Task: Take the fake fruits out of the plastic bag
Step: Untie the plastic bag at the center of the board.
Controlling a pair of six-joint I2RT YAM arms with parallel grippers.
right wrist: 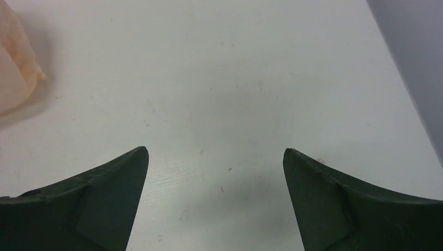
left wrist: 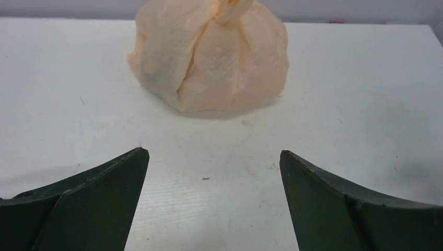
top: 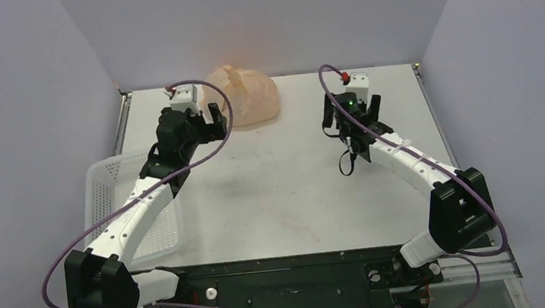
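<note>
The plastic bag (top: 246, 95) sits as a rounded lump at the top centre of the overhead view, on the far part of the white bench (top: 296, 190), its neck gathered at the top. The fake fruits cannot be made out through the peach plastic.

The left hand (top: 195, 118) hangs just left of the bag, near it but not touching, its two dark fingers spread wide with nothing between them. In its own camera the bag (left wrist: 209, 57) fills the upper middle, with bare bench between it and the left hand (left wrist: 211, 152).

The right hand (top: 354, 107) is at the upper right, well apart from the bag. It too is wide and empty, and in its wrist view, beyond the right hand (right wrist: 215, 150), only an edge of the bag (right wrist: 14, 68) shows at the upper left.

A white mesh basket (top: 100, 180) lies at the left of the frame, partly under the left arm.
</note>
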